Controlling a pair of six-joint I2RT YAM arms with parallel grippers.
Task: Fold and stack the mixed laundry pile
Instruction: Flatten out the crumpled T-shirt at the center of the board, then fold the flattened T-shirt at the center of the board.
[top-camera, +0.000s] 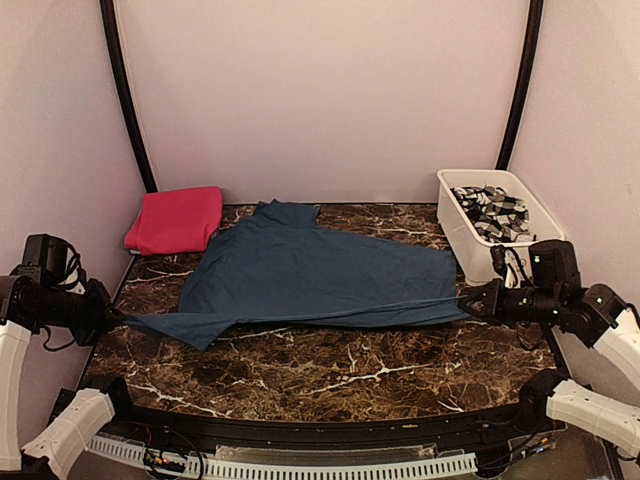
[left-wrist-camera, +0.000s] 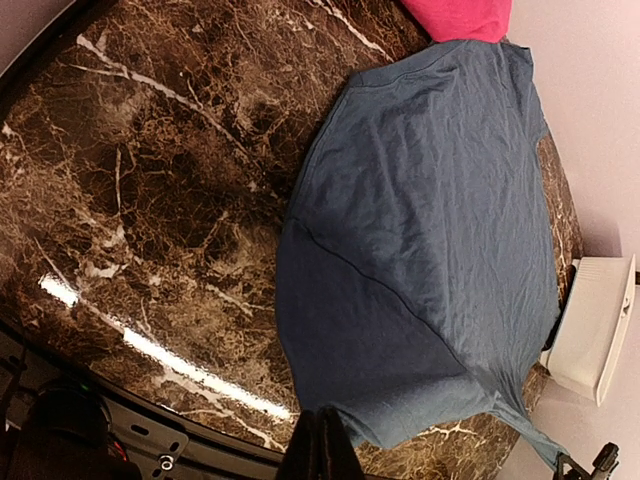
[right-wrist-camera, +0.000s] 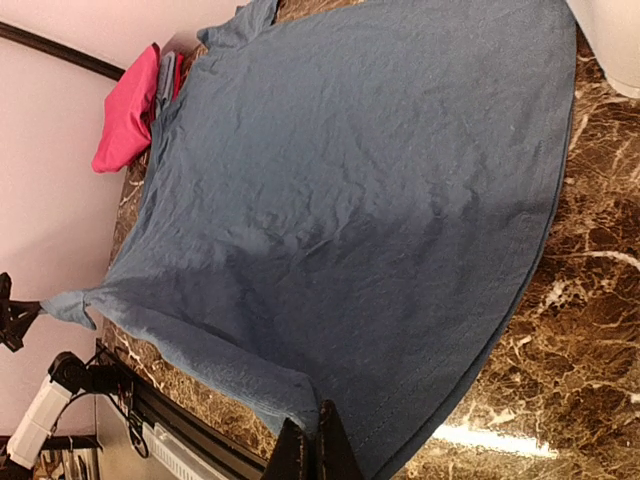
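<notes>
The dark blue cloth shirt (top-camera: 310, 275) lies spread across the middle of the brown marble bench (top-camera: 330, 375), taut between two low, level arms. The left gripper (top-camera: 112, 317) pinches its corner at the left edge, and the right gripper (top-camera: 468, 299) pinches its hem at the right edge. A folded magenta-pink garment (top-camera: 177, 219) sits in the far left corner.

Blue shirt (top-camera: 300, 275) spread out, centre; pink garment (top-camera: 177, 220) folded, far left.

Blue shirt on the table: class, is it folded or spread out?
Spread out. The blue shirt lies open across the table, opposite ends pinched by the left hand and right hand.
</notes>
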